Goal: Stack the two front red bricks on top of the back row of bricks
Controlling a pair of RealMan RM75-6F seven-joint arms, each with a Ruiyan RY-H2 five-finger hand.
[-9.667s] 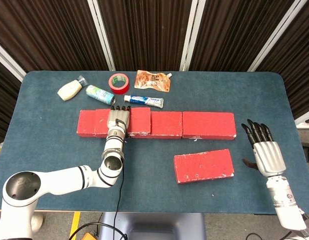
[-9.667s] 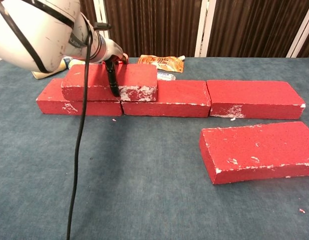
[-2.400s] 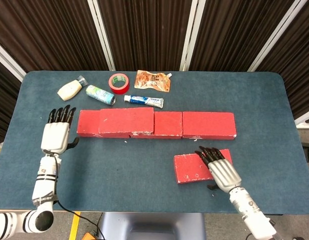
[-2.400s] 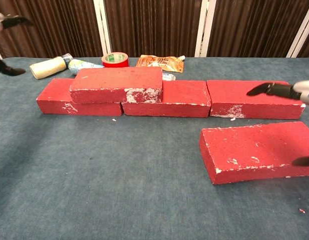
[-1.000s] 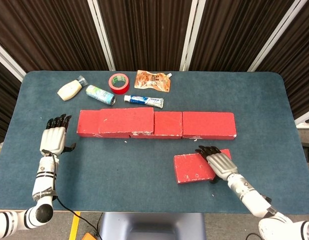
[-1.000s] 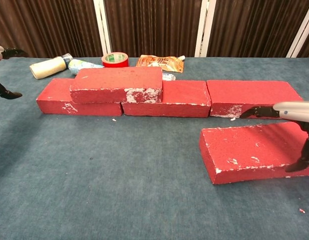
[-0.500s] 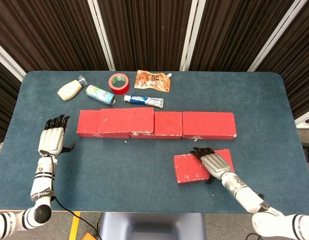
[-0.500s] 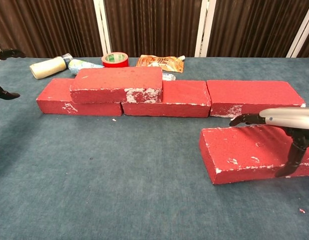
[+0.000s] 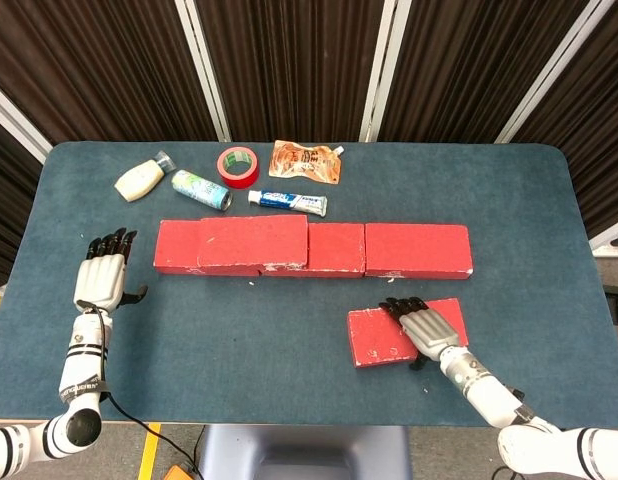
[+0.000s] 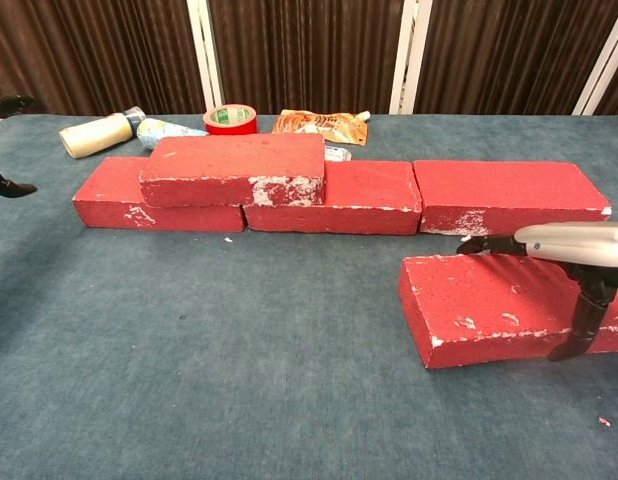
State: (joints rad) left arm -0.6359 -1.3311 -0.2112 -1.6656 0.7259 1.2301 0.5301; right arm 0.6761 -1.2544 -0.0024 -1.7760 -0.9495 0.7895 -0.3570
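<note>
Three red bricks form the back row point(image 9: 417, 250) point(image 10: 504, 195). A fourth red brick point(image 9: 252, 240) point(image 10: 234, 168) lies stacked on the row's left part. The front red brick point(image 9: 381, 338) point(image 10: 479, 300) lies flat on the table, near the right. My right hand point(image 9: 426, 326) point(image 10: 574, 243) lies across its top. Its fingertips point(image 10: 471, 243) reach over the far edge and its thumb point(image 10: 577, 330) presses the near face, so it grips the brick. My left hand point(image 9: 97, 277) hovers open, fingers straight, left of the row. In the chest view only its dark tips point(image 10: 11, 187) show at the frame edge.
Behind the row lie a cream bottle point(image 9: 139, 180), a small blue-green bottle point(image 9: 200, 189), a red tape roll point(image 9: 237, 165), a toothpaste tube point(image 9: 289, 202) and an orange pouch point(image 9: 307, 161). The blue table point(image 9: 289, 340) ends just behind these things.
My right hand has moved left and down onto the front brick, with fingertips at its far edge and thumb on the near face. My left hand has drawn back well to the left.
</note>
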